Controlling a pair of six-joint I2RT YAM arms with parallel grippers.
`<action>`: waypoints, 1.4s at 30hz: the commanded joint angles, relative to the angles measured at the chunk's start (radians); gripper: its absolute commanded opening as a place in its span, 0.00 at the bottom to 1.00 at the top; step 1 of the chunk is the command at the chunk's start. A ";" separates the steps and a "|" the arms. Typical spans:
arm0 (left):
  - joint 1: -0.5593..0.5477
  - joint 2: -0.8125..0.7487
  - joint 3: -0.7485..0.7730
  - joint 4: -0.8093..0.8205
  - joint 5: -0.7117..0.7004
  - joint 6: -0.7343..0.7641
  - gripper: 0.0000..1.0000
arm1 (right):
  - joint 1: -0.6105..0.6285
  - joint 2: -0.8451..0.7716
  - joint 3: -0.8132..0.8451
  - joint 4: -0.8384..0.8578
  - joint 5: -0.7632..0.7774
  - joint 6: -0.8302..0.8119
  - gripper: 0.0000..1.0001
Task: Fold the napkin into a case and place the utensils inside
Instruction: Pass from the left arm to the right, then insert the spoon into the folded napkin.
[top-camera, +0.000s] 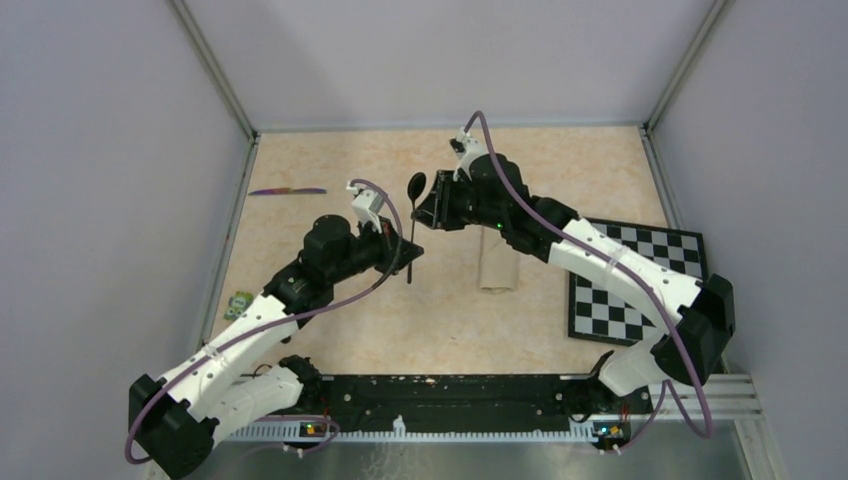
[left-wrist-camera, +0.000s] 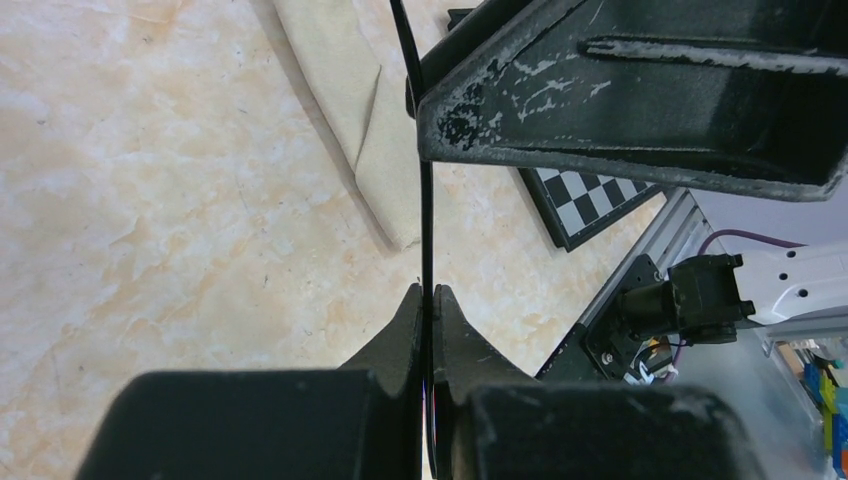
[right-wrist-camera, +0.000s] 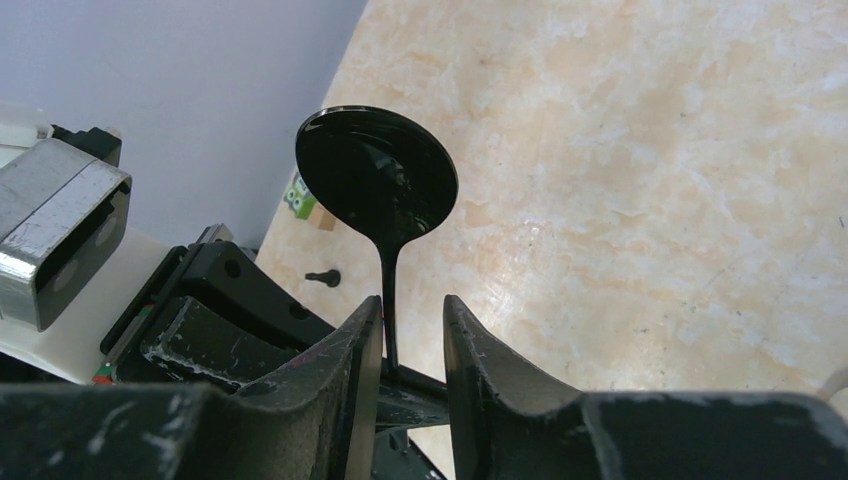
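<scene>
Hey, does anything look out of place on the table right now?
The purple knife lies off by the left wall, far from the folded napkin. The left gripper holds the spoon, not yet tucked in.

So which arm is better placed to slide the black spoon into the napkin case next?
Right, probably. The right gripper straddles the neck of the black spoon, jaws open, and the napkin case lies just beneath that arm. The left gripper pinches the handle's end, off to the case's side.
</scene>
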 joint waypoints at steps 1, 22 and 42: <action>-0.009 -0.019 0.028 0.061 0.005 0.019 0.00 | 0.025 0.010 0.058 0.002 0.025 -0.015 0.28; -0.017 0.039 0.022 0.034 -0.070 -0.074 0.71 | -0.147 0.015 0.002 0.040 -0.026 -0.017 0.00; -0.250 0.773 0.042 0.642 0.079 -0.355 0.10 | -0.548 0.415 0.226 -0.111 0.055 -0.275 0.00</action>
